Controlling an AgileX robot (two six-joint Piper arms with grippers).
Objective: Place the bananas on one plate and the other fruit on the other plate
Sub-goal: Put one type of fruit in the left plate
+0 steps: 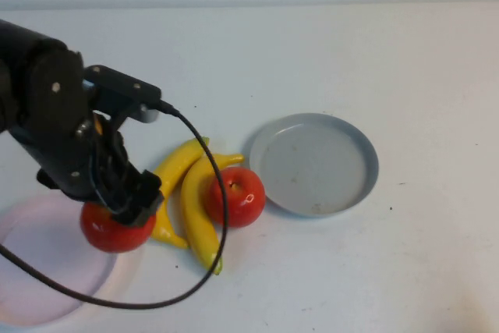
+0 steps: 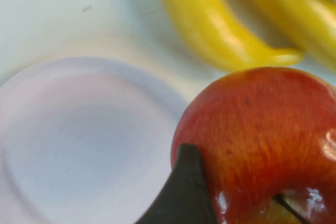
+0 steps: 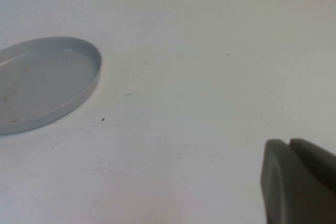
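- Two plates lie on a white table [image 1: 374, 52]: the pale pink plate [image 1: 31, 263] at about 8 o'clock in the high view, the grey-blue plate [image 1: 316, 163] at about 3 o'clock from the fruit, shallow, raised at the rim and dotted with small dark specks.
- Black and bulky, the left arm [image 1: 47, 115] reaches in from 9 o'clock, a black cable [image 1: 210, 216] looping off it across the table.
- Both bananas [image 1: 191, 193] lie side by side between the plates, glossy yellow, curved, greenish at the tips, on the bare table.
- One red apple [image 1: 235, 196] sits against the bananas, just beside the grey-blue plate's rim at its 9 o'clock.
- The left gripper [image 1: 125, 196] is closed around the other apple [image 1: 117, 228], holding it over the pink plate's rim at that plate's 2 o'clock.
- The left wrist view shows that apple's yellowish streaks, one dark finger [image 2: 184, 192] pressed to its skin, and the pink plate below.
- Only the right wrist view shows the right gripper [image 3: 299, 182], over bare table well apart from the grey-blue plate; it is shut.
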